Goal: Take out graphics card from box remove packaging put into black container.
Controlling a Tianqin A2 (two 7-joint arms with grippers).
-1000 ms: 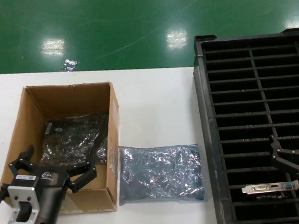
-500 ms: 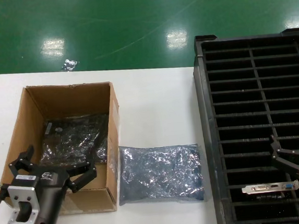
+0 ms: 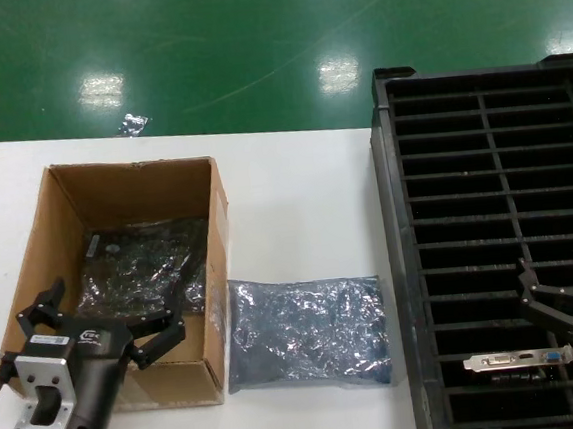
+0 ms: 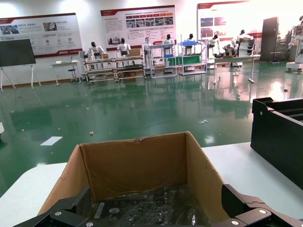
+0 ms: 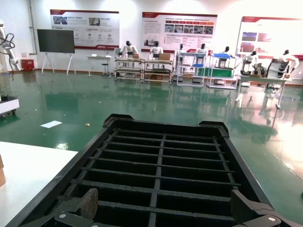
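The brown box stands at the table's left and holds a card wrapped in a shiny crinkled bag. My left gripper hangs open over the box's near end, above that bag, and holds nothing. A loose piece of grey-blue packaging lies flat on the table just right of the box. The black container fills the right side. A bare graphics card stands in a near slot, its silver bracket showing. My right gripper is open just above it, over the slats.
White table top lies between box and container. The box wall rises right in front of the left fingers. Green floor lies beyond the table's far edge. A scrap of plastic lies on that floor.
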